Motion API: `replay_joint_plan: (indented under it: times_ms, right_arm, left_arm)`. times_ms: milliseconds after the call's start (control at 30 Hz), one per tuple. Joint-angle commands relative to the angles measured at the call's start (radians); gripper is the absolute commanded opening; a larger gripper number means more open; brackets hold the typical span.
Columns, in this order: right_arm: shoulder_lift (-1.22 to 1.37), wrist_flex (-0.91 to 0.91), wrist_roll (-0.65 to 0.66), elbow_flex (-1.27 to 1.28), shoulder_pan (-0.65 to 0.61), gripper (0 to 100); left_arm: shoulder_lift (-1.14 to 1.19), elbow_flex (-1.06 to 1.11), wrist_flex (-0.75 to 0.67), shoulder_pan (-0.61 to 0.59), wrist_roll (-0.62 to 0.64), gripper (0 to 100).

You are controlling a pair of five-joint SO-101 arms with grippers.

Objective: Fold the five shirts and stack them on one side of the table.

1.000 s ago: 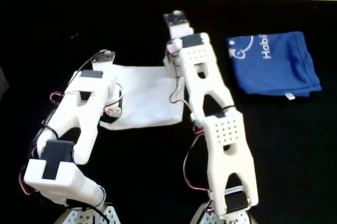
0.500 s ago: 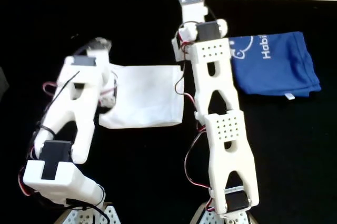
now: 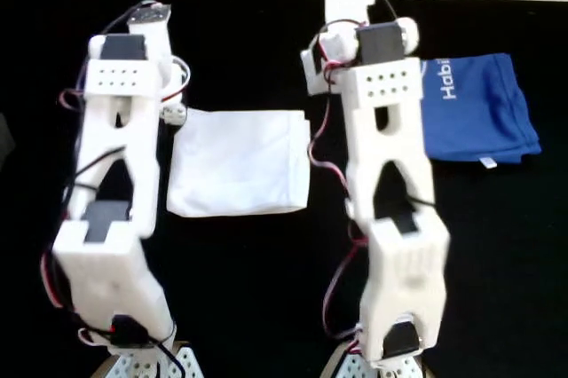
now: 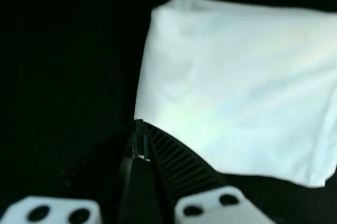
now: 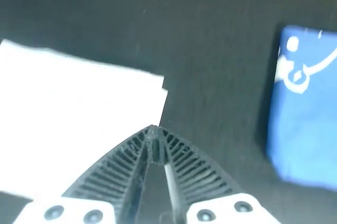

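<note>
The folded white shirt [image 3: 238, 163] lies flat on the black tabletop [image 3: 240, 298] between the two arms. One corner is just ahead of the left end effector [image 4: 139, 142] and another just ahead of the right end effector [image 5: 153, 142], and both have their jaws pressed together on nothing. The folded blue shirt [image 3: 484, 112] lies beside the right end effector, on the side away from the white one. The white shirt looks light and limp and would likely sag open if lifted by one layer, so pinching through all layers at two corners seems safest.
</note>
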Motion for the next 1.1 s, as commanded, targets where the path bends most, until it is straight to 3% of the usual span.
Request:
replay_joint_plan:
  times_ms: [0,200,367,833,1067]
  right_arm:
    - [-0.292,-0.059,-0.005,0.427,-0.027,0.5]
    - [-0.473,-0.341,-0.003,0.954,-0.119,0.5]
    - [-0.522,-0.549,-0.003,1.23,-0.209,0.5]
    - [-0.519,-0.86,-0.003,1.57,-0.176,0.5]
    - [-0.535,-0.8,-0.003,1.512,-0.088,0.5]
  left_arm:
    - [0.153,-0.206,-0.025,-0.004,0.015,1]
    - [0.423,-0.484,-0.023,0.001,0.015,1]
    - [0.552,-0.693,0.031,0.001,0.015,1]
    - [0.806,-0.897,0.066,-0.094,0.009,1]
    - [0.797,-0.943,0.147,-0.096,0.009,1]
